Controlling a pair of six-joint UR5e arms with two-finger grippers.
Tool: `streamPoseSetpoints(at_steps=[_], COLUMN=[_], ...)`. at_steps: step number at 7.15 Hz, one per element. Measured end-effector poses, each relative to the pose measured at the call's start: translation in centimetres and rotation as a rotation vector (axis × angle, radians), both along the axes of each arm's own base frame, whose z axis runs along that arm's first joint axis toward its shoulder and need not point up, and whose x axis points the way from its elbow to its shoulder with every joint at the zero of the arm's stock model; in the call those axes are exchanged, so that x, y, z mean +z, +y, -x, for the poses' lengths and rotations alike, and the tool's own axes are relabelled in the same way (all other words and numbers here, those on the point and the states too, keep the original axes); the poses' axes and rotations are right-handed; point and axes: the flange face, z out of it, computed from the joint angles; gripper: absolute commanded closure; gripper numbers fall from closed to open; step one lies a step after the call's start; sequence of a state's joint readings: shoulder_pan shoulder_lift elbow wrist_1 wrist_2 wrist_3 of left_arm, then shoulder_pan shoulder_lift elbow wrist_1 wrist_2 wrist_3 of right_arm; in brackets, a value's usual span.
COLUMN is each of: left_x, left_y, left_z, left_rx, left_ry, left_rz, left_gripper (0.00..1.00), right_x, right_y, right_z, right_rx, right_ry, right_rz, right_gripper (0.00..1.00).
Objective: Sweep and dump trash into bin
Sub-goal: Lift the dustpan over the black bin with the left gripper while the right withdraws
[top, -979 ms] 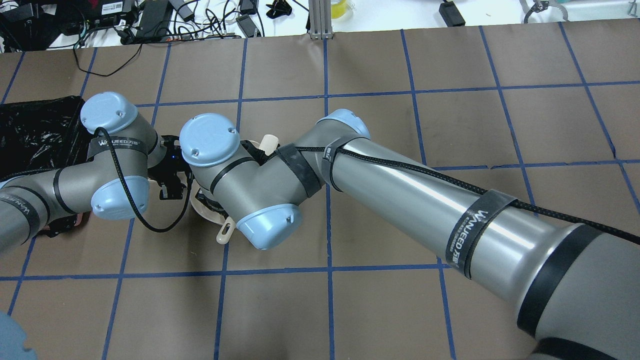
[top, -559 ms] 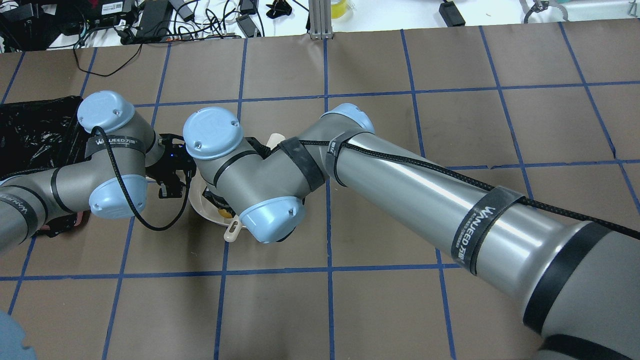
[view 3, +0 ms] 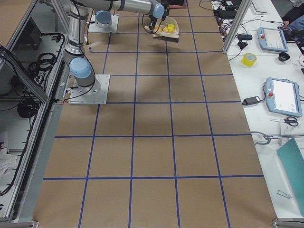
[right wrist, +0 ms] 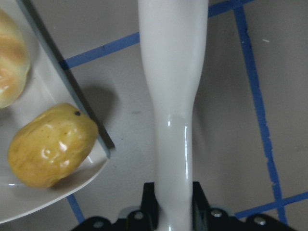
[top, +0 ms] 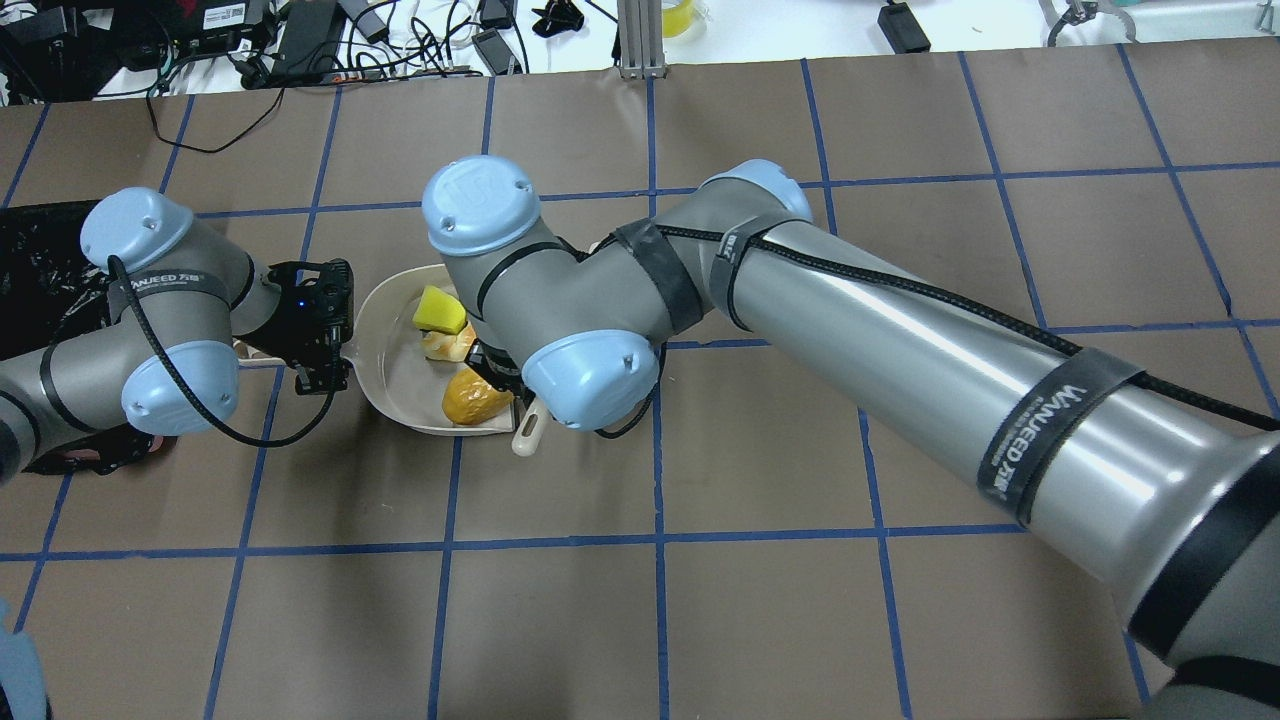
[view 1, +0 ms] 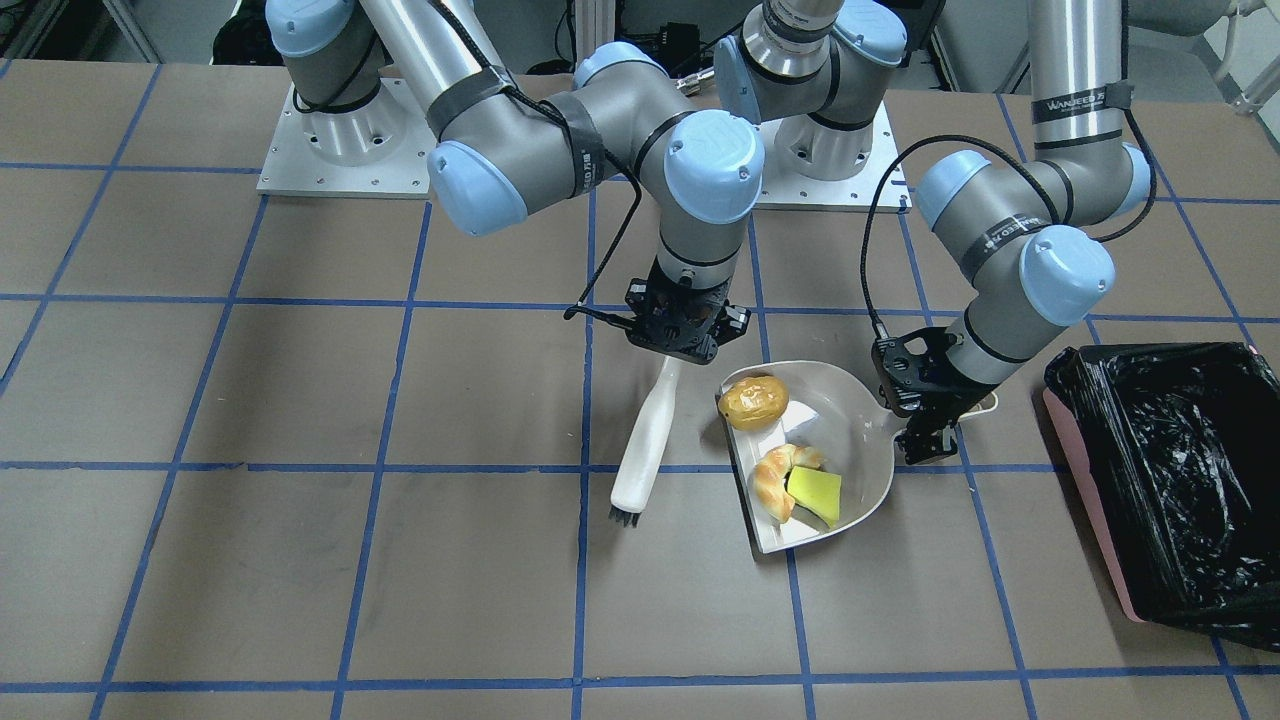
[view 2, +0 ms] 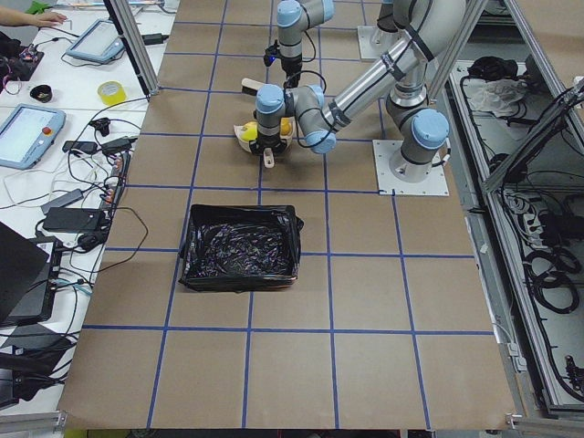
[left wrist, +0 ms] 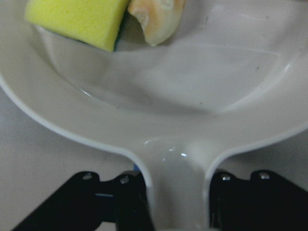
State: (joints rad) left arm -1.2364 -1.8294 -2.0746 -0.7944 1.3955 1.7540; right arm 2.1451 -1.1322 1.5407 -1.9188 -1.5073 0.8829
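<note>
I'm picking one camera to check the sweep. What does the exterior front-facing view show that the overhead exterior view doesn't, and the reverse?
Front-facing only: the whole brush, bristles included, in the right gripper, and most of the bin. Overhead only: the cable-strewn bench beyond the table; there the right arm hides most of the brush. Both: the dustpan holding the potato, bread piece and sponge, its handle at the left gripper.

Trash (view 1: 780, 480) lies in the dustpan (view 1: 852, 440), between brush (view 1: 641, 452) and bin (view 1: 1180, 480)
</note>
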Motion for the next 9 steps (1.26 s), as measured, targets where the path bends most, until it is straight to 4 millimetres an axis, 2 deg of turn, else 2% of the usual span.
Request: streamPoseSetpoints(at_steps=[1,2,4,6,7,9], left_x=[0.3,1.1,3.7,7.7,10.5,15.6], left_y=[-0.3,-0.9,-2.4,-3.6,-4.2,-4.3], left_z=[-0.6,-1.5,-4.4,-7.5,-9.2,-14.0], left_rx=[0.014,0.034,0.097,0.161,0.193,0.277], left_ry=[0.035,0.081,0.189,0.262,0.282,0.318], left_rz=[0.001,-0.003,-0.015,-0.005,0.016,0.060], left_gripper=[1.00,1.00,1.00,1.00,1.00,1.00], right_x=[1.8,3.8,7.1,9.5,10.2,9.7], right_y=[-1.4,-3.3,-7.5,-10.3,-11.2,-12.7], right_z=[3.1,7.1,17.0,27.0,31.3,39.2], right_rx=[0.030,0.070,0.170,0.258,0.284,0.275], right_ry=[0.014,0.019,0.004,-0.010,0.000,0.006], right_rz=[-0.010,-0.017,-0.021,-0.006,0.002,-0.008], right_gripper=[1.00,1.00,1.00,1.00,1.00,1.00])
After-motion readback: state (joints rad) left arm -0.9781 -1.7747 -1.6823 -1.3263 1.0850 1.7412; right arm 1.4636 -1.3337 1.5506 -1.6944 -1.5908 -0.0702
